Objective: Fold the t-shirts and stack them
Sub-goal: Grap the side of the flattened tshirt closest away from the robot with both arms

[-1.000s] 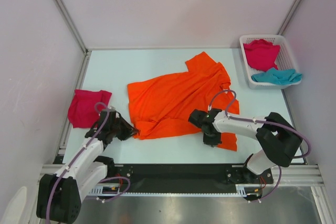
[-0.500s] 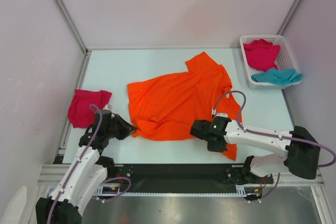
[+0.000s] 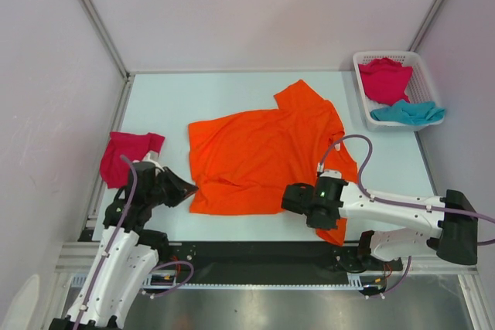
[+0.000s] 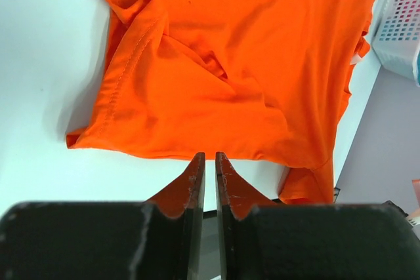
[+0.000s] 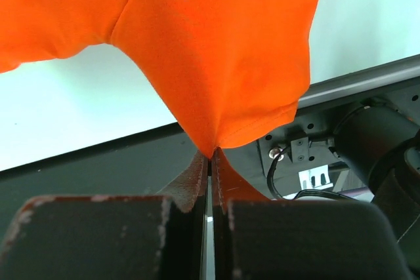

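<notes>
Right wrist: the orange t-shirt point(image 5: 216, 44) is pinched by the right gripper point(image 5: 210, 155); this gripper is pressed together, hem at its tips.

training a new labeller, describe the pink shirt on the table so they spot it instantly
Start at the table's left edge. The magenta t-shirt lies there, left of the spread orange t-shirt. Unlike the other magenta one, it is outside the white basket.

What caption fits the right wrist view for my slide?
Right hand pinching an edge of the orange t-shirt by the table.
</notes>
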### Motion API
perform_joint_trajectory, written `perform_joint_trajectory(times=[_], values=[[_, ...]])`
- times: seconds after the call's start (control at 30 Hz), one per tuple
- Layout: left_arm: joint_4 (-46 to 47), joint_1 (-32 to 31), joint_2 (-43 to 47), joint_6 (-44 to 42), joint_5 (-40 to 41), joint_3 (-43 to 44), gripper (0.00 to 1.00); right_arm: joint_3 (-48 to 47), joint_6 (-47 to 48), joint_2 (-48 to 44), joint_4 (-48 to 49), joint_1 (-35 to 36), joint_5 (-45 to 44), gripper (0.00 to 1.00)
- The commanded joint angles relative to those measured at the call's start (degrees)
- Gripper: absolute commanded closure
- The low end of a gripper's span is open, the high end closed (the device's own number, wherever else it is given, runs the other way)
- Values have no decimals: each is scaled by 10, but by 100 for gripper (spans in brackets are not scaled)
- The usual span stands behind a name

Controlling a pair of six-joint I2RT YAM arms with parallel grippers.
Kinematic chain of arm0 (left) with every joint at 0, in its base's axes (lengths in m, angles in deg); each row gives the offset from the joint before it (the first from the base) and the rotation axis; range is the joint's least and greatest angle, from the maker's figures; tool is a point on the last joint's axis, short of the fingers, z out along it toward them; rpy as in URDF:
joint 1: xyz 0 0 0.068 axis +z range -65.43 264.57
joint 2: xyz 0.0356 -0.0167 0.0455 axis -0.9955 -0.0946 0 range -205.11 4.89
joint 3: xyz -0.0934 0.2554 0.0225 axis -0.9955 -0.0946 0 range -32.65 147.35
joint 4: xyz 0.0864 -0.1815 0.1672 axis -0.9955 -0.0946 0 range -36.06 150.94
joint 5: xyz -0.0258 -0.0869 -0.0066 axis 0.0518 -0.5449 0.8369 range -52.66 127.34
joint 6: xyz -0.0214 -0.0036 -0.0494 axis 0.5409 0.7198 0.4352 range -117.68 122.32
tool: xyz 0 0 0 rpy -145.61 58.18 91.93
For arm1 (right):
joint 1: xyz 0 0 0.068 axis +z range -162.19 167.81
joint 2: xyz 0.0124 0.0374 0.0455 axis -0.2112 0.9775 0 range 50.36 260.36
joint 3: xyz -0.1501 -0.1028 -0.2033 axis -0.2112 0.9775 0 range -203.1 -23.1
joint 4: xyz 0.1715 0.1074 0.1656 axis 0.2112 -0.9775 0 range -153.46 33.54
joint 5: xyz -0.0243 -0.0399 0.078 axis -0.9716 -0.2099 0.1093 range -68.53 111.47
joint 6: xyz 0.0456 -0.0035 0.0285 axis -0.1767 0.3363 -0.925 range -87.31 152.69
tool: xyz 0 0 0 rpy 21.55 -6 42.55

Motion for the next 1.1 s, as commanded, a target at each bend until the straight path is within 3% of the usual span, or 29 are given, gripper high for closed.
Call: perform_joint_trajectory(times=[0.0, 0.33, 0.57, 0.8, 1.07], values=[[-23, 5, 3, -12, -7, 14, 84, -15, -32, -6, -97, 7, -20, 100], [-1, 2, -11, 30, -35, -67, 75, -21, -16, 23, -71, 7, -17, 100], [-16, -10, -39, 28, 21, -59, 68, -42, 3, 39, -65, 6, -27, 100], [-33, -77, -94, 66, 124, -29, 55, -37, 7, 16, -59, 6, -26, 100], [-54, -118, -154, 96, 237, 13, 51, -28, 9, -24, -56, 6, -26, 100]])
